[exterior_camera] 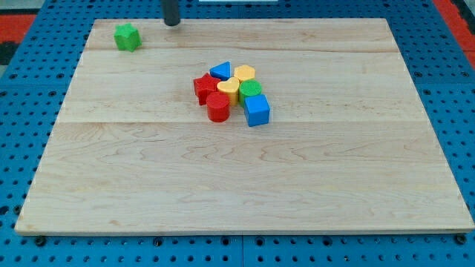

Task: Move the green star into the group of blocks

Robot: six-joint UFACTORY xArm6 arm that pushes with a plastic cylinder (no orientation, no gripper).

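The green star (128, 36) lies alone near the top left corner of the wooden board (245, 185). My tip (172, 23) is at the board's top edge, to the right of the green star and apart from it. The group of blocks sits near the board's middle: a blue triangle (221, 70), a yellow heart (245, 73), a red star (203, 87), a yellow block (228, 89), a green cylinder (251, 90), a red cylinder (217, 107) and a blue cube (257, 110), packed together.
The board rests on a blue perforated table (22, 89). A red area (15, 15) shows at the view's top left corner.
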